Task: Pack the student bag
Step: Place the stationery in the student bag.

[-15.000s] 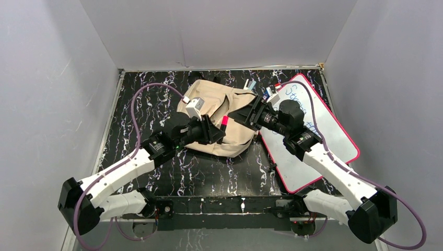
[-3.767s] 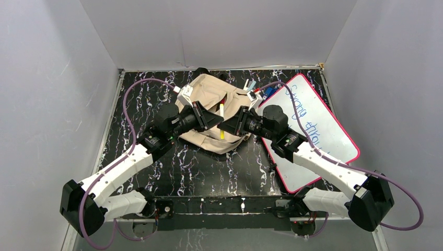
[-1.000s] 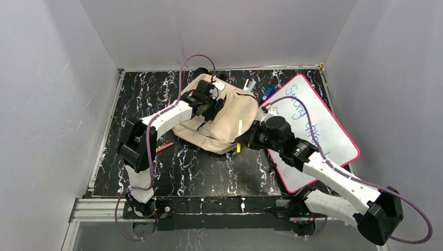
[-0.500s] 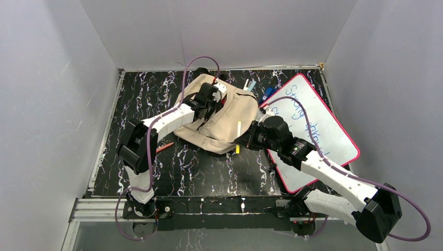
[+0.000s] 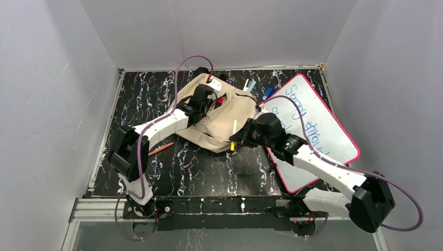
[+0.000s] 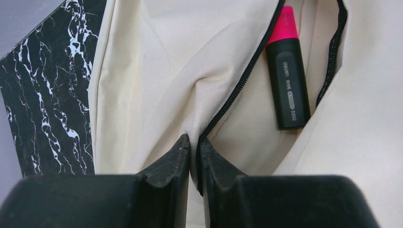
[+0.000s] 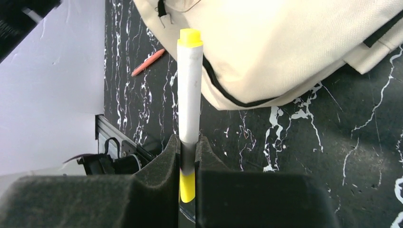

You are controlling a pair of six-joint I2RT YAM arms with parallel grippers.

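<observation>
Student bag: The beige student bag (image 5: 222, 123) lies flat on the black marbled table (image 5: 151, 94), toward the far middle. Its right edge is just beside the pink-framed whiteboard (image 5: 334, 125); whether the two touch I cannot tell.

Bag opening: The black zipper (image 6: 237, 90) stands parted. A black highlighter (image 6: 287, 85) with a pink cap lies inside the pocket, cap pointing away from my left wrist.

My left gripper: My left gripper (image 6: 193, 148) is down at the opening. Its fingers are pinched almost together on the cream fabric edge right beside the zipper.

My right gripper: My right gripper (image 7: 189, 145) is clamped on a white pen (image 7: 190, 85) with yellow ends. It grips low on the barrel, so most of the pen sticks out past my fingertips.

Pen's position: Seen from above, the pen's far end overlaps the bag's near right edge and its near end shows over bare table. It is well apart from the opening.

Left of the bag: An orange-red pencil (image 5: 161, 149) lies loose on the marble, near the bag's near left edge and not touching it.

Whiteboard: It lies flat to my right with blue handwriting on its face, and my right arm crosses its near left side.
</observation>
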